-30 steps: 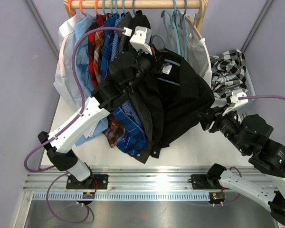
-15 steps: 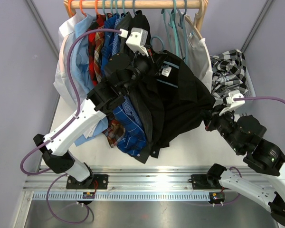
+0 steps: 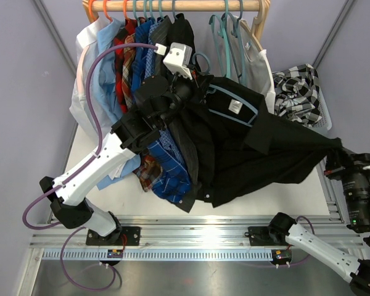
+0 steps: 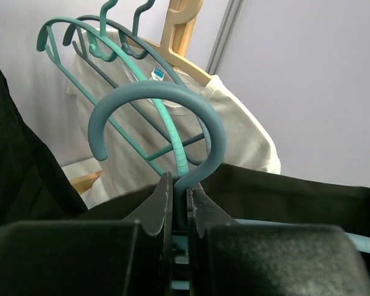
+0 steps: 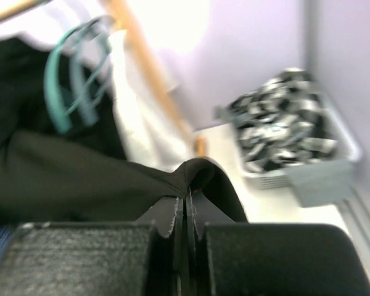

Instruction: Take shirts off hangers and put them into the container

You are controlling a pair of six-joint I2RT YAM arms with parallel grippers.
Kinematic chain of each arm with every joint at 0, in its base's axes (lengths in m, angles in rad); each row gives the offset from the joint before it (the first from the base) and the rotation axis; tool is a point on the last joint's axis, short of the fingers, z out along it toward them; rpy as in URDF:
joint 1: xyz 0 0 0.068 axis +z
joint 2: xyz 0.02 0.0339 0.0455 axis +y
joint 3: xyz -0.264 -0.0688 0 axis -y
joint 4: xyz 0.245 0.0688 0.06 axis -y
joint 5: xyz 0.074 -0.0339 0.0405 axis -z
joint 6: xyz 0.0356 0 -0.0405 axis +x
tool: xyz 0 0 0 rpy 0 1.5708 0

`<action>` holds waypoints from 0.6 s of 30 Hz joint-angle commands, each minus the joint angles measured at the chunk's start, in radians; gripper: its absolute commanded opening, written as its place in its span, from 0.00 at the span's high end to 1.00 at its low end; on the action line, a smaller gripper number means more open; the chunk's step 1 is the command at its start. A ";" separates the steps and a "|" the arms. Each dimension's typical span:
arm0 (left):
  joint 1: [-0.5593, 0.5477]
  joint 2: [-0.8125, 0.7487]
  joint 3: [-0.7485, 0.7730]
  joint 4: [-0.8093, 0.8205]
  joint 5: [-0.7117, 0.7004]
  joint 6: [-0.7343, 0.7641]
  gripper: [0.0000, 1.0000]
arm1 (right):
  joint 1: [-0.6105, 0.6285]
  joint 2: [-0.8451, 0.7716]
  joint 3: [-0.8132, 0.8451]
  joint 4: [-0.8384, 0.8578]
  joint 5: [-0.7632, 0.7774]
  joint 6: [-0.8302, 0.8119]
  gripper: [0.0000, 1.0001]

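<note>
The black shirt [image 3: 265,148] spread wide below the wooden rail [image 3: 172,5], drawn taut from under its middle to out past its right end. Most other shirts [image 3: 129,68] hung crowded under the rail's left half. The container [image 3: 325,111] sat below the rail's right end with a checked shirt [image 3: 296,86] inside. Bare table [image 3: 259,197] showed beyond the black hem. My left gripper [image 4: 180,191] was clamped on the teal hanger [image 4: 157,89] at its neck, the hook clear of the rail. My right gripper [image 5: 186,200] pinched the black shirt's edge.

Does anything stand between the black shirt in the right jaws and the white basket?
Nothing visible blocks the white lattice basket. The black shirt is on a teal plastic hanger clamped in the left jaws.
</note>
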 commanded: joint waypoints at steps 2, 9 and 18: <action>0.014 -0.052 0.023 0.082 -0.079 0.049 1.00 | 0.001 -0.025 0.025 0.054 0.360 0.015 1.00; 0.014 -0.052 0.026 0.072 -0.077 0.053 1.00 | 0.001 -0.072 0.002 0.086 0.523 0.023 1.00; -0.026 -0.083 -0.055 0.058 0.099 -0.119 1.00 | 0.000 0.118 0.044 -0.126 0.182 0.084 1.00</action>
